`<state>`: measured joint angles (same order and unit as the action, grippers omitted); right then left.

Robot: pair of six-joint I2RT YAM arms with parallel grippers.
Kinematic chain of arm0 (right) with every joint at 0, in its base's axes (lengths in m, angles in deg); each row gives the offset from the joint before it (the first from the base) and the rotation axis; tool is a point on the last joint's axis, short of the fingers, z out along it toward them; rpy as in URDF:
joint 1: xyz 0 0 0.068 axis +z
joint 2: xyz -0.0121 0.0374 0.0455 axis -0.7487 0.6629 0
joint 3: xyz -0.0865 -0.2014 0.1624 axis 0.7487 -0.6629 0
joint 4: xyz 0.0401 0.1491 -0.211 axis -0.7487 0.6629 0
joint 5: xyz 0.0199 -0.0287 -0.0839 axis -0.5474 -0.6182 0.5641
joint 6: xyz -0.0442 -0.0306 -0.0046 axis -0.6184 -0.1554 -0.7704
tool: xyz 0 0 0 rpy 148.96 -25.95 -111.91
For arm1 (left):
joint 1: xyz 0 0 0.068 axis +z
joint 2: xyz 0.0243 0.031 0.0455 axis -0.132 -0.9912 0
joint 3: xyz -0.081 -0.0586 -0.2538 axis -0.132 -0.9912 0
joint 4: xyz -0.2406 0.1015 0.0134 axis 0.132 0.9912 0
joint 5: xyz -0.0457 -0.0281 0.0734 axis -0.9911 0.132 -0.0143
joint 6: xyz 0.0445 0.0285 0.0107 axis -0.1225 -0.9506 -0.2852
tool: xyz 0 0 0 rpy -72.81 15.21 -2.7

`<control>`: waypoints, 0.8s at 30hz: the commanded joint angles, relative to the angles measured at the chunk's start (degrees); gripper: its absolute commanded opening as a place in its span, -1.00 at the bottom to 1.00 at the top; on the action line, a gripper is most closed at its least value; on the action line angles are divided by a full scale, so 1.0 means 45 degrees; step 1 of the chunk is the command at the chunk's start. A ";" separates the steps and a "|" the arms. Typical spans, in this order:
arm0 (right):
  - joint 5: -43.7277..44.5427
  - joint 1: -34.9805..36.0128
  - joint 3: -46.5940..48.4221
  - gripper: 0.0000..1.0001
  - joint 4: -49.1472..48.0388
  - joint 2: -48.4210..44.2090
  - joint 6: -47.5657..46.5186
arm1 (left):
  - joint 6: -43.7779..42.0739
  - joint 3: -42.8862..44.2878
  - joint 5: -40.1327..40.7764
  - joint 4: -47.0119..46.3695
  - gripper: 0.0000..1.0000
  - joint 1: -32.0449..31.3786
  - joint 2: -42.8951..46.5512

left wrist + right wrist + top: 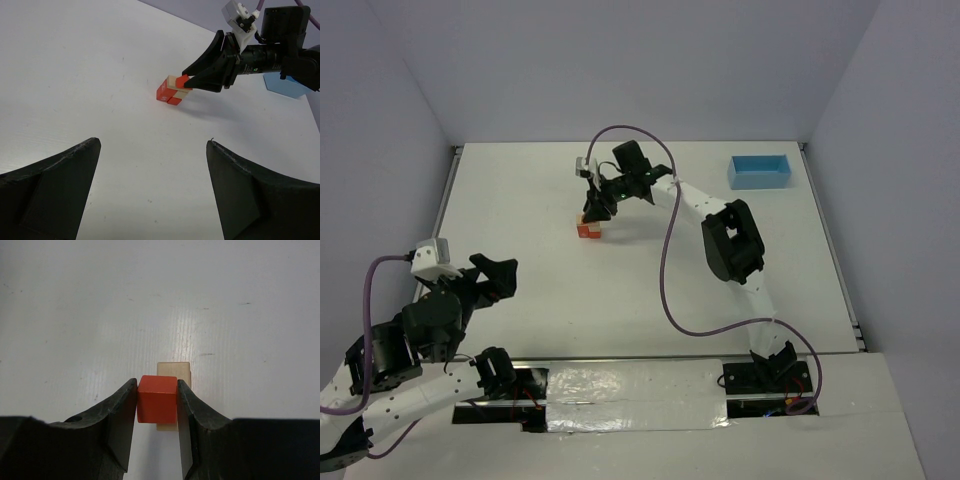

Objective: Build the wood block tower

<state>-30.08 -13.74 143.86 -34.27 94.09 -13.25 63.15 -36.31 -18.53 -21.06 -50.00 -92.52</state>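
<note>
The wood block tower point(588, 227) is a small stack of red-orange and pale tan cubes on the white table, mid-left of centre; it also shows in the left wrist view point(170, 91). My right gripper point(157, 390) is shut on a red cube point(157, 399), held just above the stack's pale tan block point(174, 369). In the top view the right gripper point(594, 206) hangs over the tower. My left gripper point(152, 145) is open and empty, high at the near left point(500, 275), far from the tower.
A light blue rectangular tray point(760, 171) stands at the back right, also seen in the left wrist view point(287, 86). Purple cables loop over both arms. Grey walls close in the table on three sides.
</note>
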 commanded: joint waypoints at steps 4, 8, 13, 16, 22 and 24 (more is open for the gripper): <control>0.0064 -0.0103 0.0876 -0.84 0.0192 0.0090 -0.0207 | -0.0490 -0.0116 -0.0206 -0.0660 0.99 -0.0056 -0.0019; 0.0123 -0.0142 0.0817 -0.83 0.0035 0.0109 -0.0089 | -0.0607 -0.0136 -0.0362 -0.0777 0.99 -0.0056 0.0000; 0.0259 -0.0123 0.0993 -0.71 0.0055 0.0187 0.0047 | -0.0724 -0.0155 -0.0460 -0.0874 0.99 -0.0056 -0.0058; 0.0279 -0.0123 0.1012 -0.66 0.0055 0.0207 0.0067 | -0.0744 -0.0155 -0.0519 -0.0894 0.99 -0.0056 -0.0019; 0.0454 -0.0123 0.1344 -0.58 0.0250 0.0402 0.0145 | -0.0803 -0.0175 -0.0597 -0.0933 0.99 -0.0056 0.0098; 0.0474 -0.0084 0.1403 -0.55 0.0289 0.0441 0.0164 | -0.0803 -0.0175 -0.0597 -0.0953 0.99 -0.0056 0.0137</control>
<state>-28.42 -13.91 147.14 -33.03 95.12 -13.07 60.68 -36.99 -21.18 -23.14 -50.00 -92.52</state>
